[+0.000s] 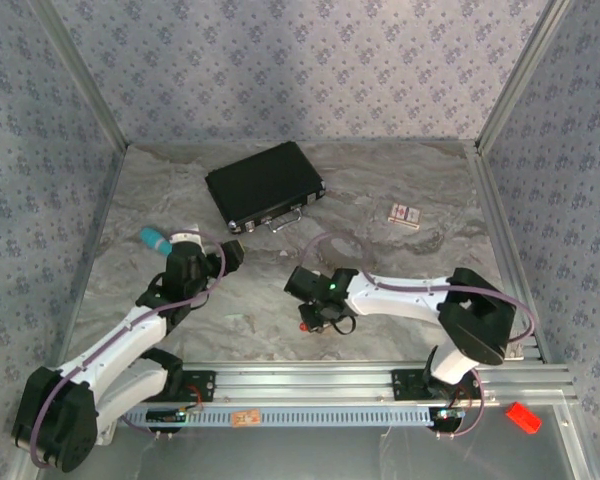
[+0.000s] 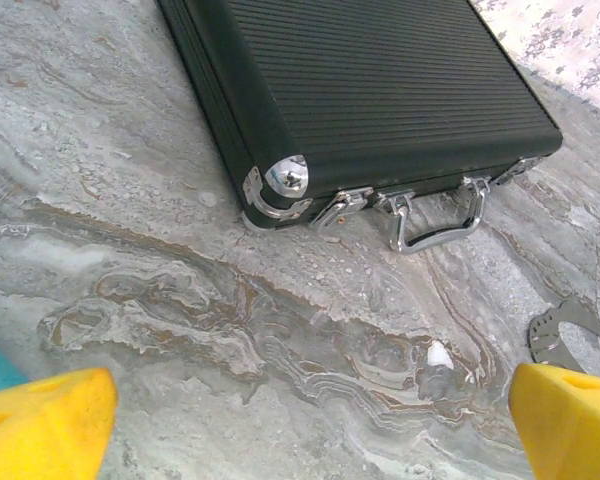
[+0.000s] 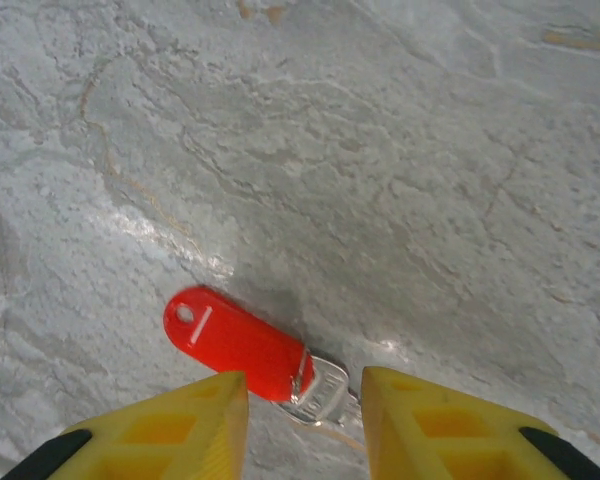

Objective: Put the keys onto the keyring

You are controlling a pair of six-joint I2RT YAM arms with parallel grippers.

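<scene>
A key with a long red plastic tag (image 3: 235, 345) and a silvery head (image 3: 325, 392) lies flat on the marble table. My right gripper (image 3: 302, 400) hangs low over it, one yellow finger (image 3: 180, 425) on each side, jaws apart and not touching it. From above, the red key (image 1: 306, 327) shows just under the right gripper (image 1: 317, 312). My left gripper (image 2: 310, 440) is open wide with nothing between its fingers (image 2: 45, 420). An arc of the grey keyring (image 2: 565, 325) lies ahead to its right.
A black ribbed case (image 1: 265, 187) with a chrome handle (image 2: 435, 228) lies at the back, close ahead of the left gripper (image 1: 212, 252). A teal stick (image 1: 155, 240) lies by the left wrist. A small pale-and-red item (image 1: 405, 215) lies at the back right. Frame rails line the table's sides.
</scene>
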